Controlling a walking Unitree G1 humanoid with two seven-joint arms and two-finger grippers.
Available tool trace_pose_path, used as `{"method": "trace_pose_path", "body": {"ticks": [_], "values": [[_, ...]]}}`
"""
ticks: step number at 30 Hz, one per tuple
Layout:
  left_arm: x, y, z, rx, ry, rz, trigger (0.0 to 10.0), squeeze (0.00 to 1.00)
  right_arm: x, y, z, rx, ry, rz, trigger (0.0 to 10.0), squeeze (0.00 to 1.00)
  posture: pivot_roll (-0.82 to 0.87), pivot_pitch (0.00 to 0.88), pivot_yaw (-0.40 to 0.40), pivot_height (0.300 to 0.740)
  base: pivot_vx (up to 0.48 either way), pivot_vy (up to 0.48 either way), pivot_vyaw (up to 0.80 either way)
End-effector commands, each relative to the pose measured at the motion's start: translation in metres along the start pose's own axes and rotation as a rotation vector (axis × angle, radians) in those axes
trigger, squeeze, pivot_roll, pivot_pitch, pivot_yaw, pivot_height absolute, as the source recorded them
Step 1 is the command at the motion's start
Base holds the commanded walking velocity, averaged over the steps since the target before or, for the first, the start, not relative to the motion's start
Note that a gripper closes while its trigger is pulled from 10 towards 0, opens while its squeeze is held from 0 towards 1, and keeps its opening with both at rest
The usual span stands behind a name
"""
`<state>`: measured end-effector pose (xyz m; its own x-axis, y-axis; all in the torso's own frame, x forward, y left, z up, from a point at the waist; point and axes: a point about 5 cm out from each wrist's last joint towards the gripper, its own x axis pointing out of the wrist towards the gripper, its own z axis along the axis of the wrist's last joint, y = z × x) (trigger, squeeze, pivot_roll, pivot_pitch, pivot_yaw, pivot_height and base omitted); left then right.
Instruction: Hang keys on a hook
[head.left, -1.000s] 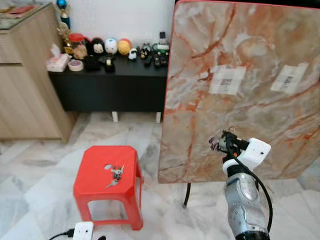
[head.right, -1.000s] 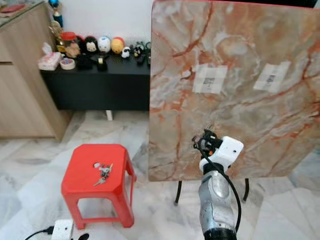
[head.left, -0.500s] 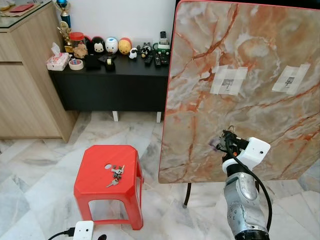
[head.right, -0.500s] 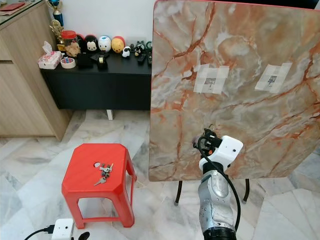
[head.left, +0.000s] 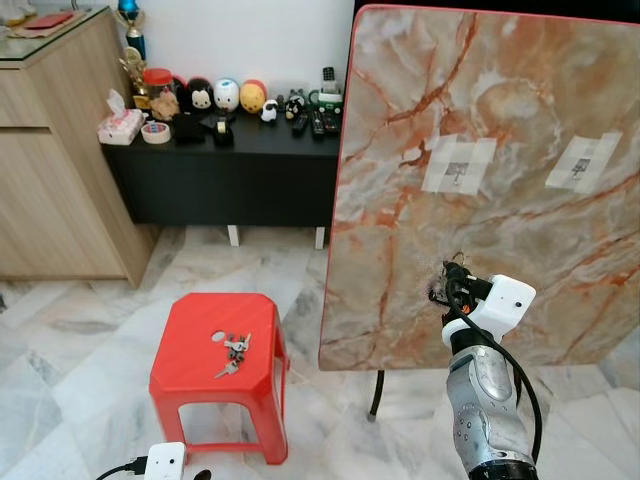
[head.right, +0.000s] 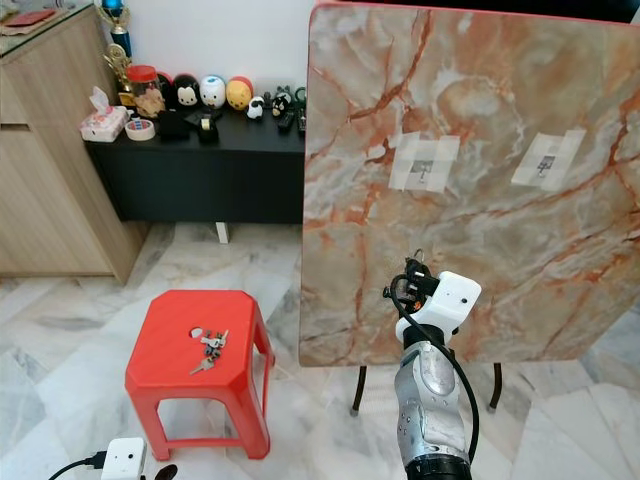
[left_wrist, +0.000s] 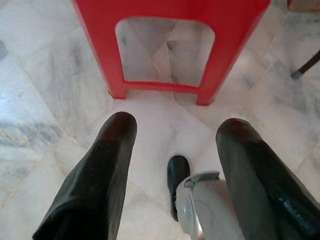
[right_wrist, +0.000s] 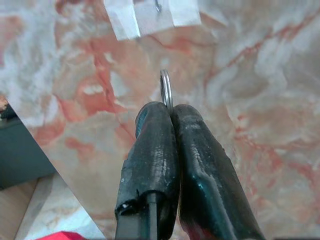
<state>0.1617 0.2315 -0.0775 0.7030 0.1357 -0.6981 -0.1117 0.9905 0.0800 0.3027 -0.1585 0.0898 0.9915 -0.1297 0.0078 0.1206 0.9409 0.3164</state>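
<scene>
An upright marble board (head.left: 520, 270) carries two taped patches, each with a small hook: one left (head.left: 458, 172), one right (head.left: 583, 165). My right gripper (head.left: 447, 281) is raised in front of the board, below the left hook. In the right wrist view the right gripper (right_wrist: 172, 107) is shut on a metal key ring (right_wrist: 166, 87), with the hook (right_wrist: 158, 6) beyond the ring. A second bunch of keys (head.left: 232, 350) lies on the red stool (head.left: 190, 375). My left gripper (left_wrist: 175, 125) hangs open near the floor in front of the stool.
A black low cabinet (head.left: 220, 165) with figurines and remotes stands along the back wall. A wooden cupboard (head.left: 50, 170) is at the left. The board's dark legs (head.left: 374, 395) rest on the marble floor beside the stool.
The camera has shifted slightly and the picture has sharpened. My right gripper stays at about the same spot before the board, still shut on the ring.
</scene>
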Motion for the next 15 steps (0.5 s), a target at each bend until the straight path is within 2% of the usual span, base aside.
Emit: {"method": "trace_pose_path", "body": {"ticks": [1,12,15], "values": [[-0.0013,0.0018,-0.004,-0.016,0.017,0.008,10.0,0.0,0.0038,0.0036,0.0035,-0.003,-0.014,0.011,10.0,0.0,0.06,0.0,-0.092,0.74,0.259,0.0,0.0],[-0.0004,0.0013,-0.0015,-0.02,0.009,0.009,10.0,0.0,0.0058,0.004,0.0052,-0.005,-0.019,0.009,10.0,0.0,0.06,0.0,-0.096,0.74,0.271,0.0,0.0],[-0.0005,0.0012,-0.0017,-0.021,0.008,0.012,10.0,0.0,0.0057,0.0026,0.0049,0.0,-0.022,-0.005,10.0,0.0,0.06,0.0,-0.098,0.74,0.0,0.0,0.0]]}}
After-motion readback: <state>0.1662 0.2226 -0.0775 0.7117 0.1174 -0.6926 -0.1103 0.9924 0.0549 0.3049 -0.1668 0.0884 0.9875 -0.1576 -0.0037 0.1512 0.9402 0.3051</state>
